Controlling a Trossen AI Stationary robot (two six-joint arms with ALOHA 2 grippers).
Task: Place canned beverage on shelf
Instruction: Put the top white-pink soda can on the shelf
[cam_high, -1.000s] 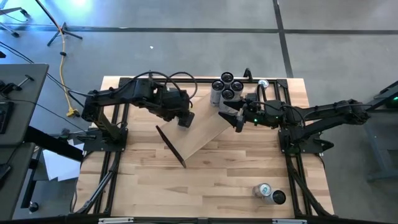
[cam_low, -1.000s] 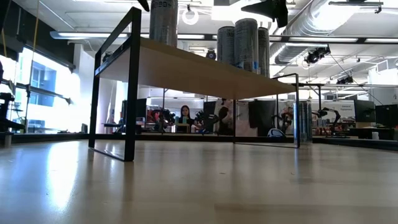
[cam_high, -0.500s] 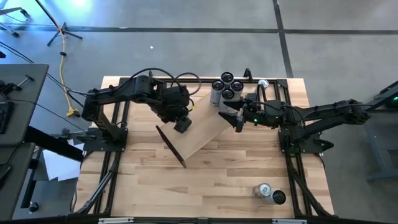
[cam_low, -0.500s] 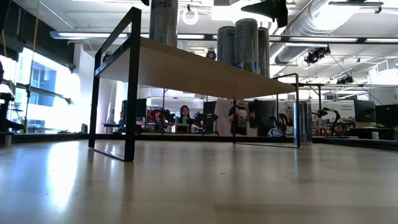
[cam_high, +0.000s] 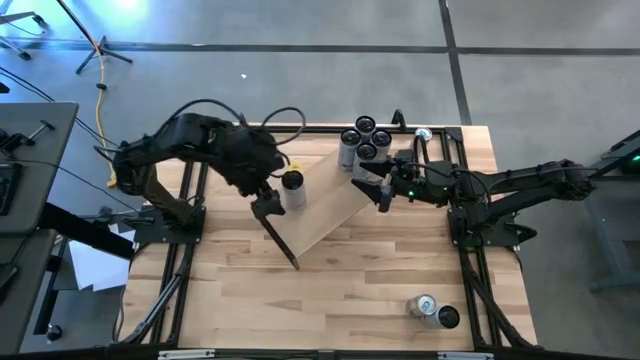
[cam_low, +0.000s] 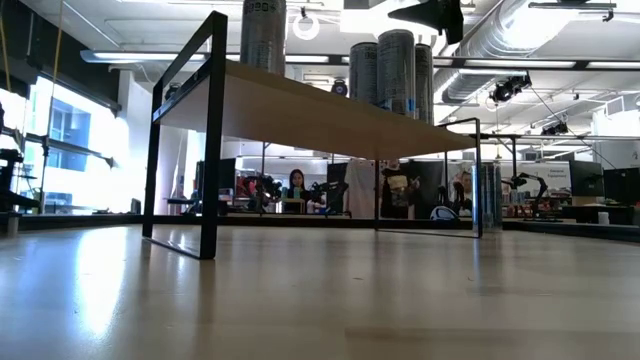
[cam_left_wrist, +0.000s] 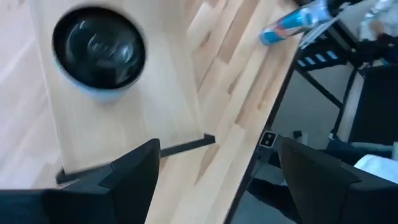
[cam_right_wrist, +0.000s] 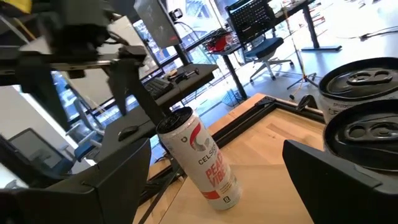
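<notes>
Left claw is spread and empty, lifted off the can standing just beside it on the shelf. I'd back straight away (don't clip the can). Right claw waits spread, farther along the shelf.

can: the only thing I can actually read from my right wrist view. White tall can standing on the shelf, red lettering running down its side
brand: "CELSIUS", or at least the "CELSI" part, the rest curves out of sight
flavor text: "PEACH VIBE" in big red letters under the brand
small mark near the can's base: a little square code or logo, too small to read
other cans: only their tops face me, nothing legible
high view, low view, left wrist view: no readable text anywhere
</notes>
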